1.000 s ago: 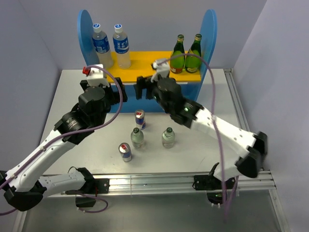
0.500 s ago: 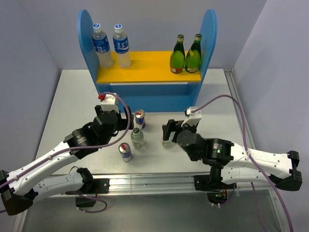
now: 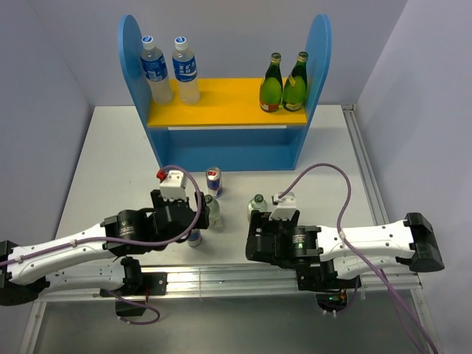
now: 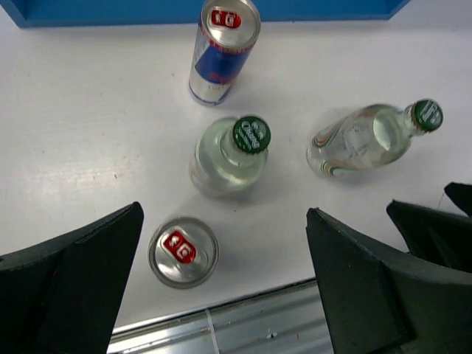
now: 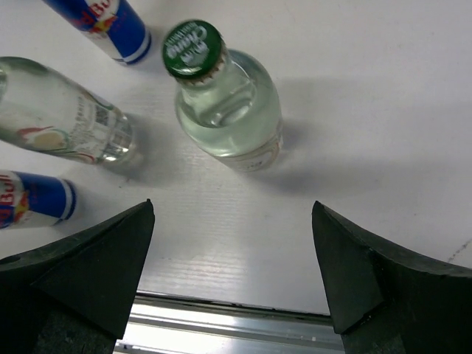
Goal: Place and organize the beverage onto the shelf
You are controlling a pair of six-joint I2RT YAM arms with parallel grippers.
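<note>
**Four drinks stand on the worktop, both end effectors open over them**

At the left end of the shelf [image 3: 221, 144], on its yellow board [image 3: 221, 99], we see the left water bottle [image 3: 155, 70] and the right water bottle [image 3: 185, 70]. They stand upright just beside each other, close to the left side panel.

Below, on the white worktop [image 3: 103, 162], the left arm reaches in low from the near-left corner. In its wrist view the left end effector [image 4: 225, 214] has its fingers [image 4: 81, 280] spread wide and clamps nothing. The near can [image 4: 183, 252] stands upright under the gap, nearer the left finger and close to the front rail [image 3: 236, 276]. Just beyond it we find the left green-capped bottle [image 4: 232, 151], and beyond that the far can [image 4: 221, 51], upright just before the shelf's blue base. In the top view the left wrist covers part of the near can and this bottle.

To the right, apart from those three, the right green-capped bottle [image 5: 228, 103] stands upright. The right end effector [image 5: 232, 210] points toward it with its fingers [image 5: 354, 280] wide apart, holding nothing. The bottle lies ahead of the fingertips and touches neither.

At the right end of the yellow board we see the two dark green bottles [image 3: 284, 82], upright and side by side next to the right side panel.
</note>
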